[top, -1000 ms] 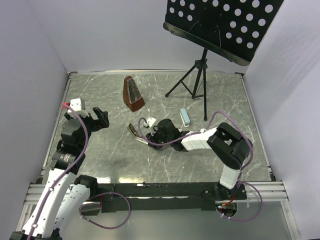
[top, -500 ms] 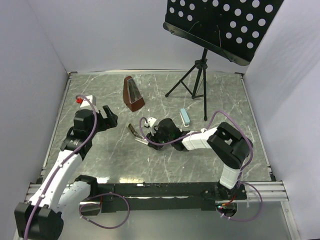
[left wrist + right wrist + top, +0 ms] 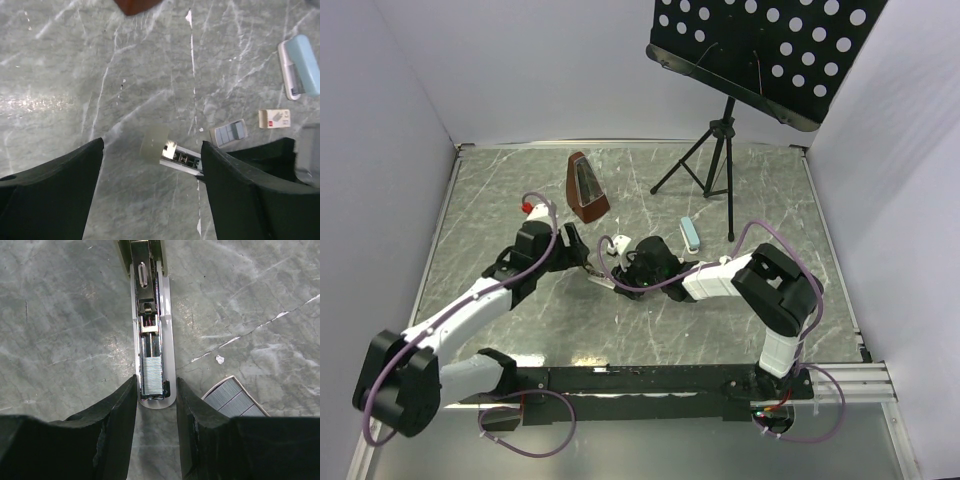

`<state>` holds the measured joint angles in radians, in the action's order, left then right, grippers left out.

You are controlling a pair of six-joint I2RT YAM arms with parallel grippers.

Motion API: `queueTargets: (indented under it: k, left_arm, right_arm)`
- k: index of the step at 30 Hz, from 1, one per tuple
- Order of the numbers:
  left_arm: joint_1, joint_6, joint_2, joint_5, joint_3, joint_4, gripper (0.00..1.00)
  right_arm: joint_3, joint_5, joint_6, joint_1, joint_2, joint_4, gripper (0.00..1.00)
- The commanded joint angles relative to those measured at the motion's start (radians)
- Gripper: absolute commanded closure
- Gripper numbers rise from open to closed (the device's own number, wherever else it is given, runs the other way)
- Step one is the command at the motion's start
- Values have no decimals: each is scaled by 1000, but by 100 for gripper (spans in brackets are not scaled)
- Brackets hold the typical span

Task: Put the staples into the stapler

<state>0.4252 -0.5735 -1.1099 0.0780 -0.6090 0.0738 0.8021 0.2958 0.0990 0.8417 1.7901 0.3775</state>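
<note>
Right fingers [image 3: 112, 415] tight around open stapler [image 3: 150, 315], left fingers [image 3: 50, 190] wide and empty over its tip; cream box [image 3: 274, 118], metronome [image 3: 587, 187] nearby

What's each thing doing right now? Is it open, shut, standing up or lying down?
stapler: open, loading channel bare on top.
staples: a strip sitting in the channel.
right claw: shut on the stapler's end.
left claw: open, empty, above the stapler.
metronome: standing upright.
music stand: standing on its tripod.
cream box: lying flat.
</note>
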Motion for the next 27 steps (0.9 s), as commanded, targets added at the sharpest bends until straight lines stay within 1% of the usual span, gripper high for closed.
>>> queueTargets:
  k: [1, 3, 8, 9, 12, 14, 16, 17, 18, 21, 27]
  left_arm:
    - [32, -16, -57, 51, -14, -115, 26]
    - [41, -12, -77, 45, -11, -118, 34]
    - [82, 0, -61, 32, 20, -149, 41]
    - [87, -3, -54, 29, 25, -157, 45]
    - [107, -8, -48, 19, 43, -177, 52]
    - [122, 0, -50, 9, 52, -187, 53]
    - [132, 1, -62, 3, 52, -187, 57]
    - [142, 1, -67, -1, 52, -189, 59]
    - [148, -3, -73, 0, 52, -192, 64]
    - [178, -15, -80, 0, 54, -204, 66]
    - [253, -17, -120, 49, 45, -200, 66]
  right_arm:
    - [34, 23, 13, 13, 25, 43, 100]
    - [37, 23, 15, 14, 28, 38, 100]
    - [40, 25, 13, 16, 31, 37, 100]
    - [42, 25, 13, 17, 32, 37, 100]
    - [43, 22, 11, 17, 35, 38, 100]
    - [45, 22, 11, 19, 37, 37, 100]
    - [45, 22, 10, 17, 37, 40, 100]
    - [45, 22, 8, 19, 38, 40, 100]
    - [43, 22, 8, 19, 37, 40, 100]
    - [45, 22, 8, 19, 38, 40, 100]
    - [45, 23, 2, 19, 40, 44, 100]
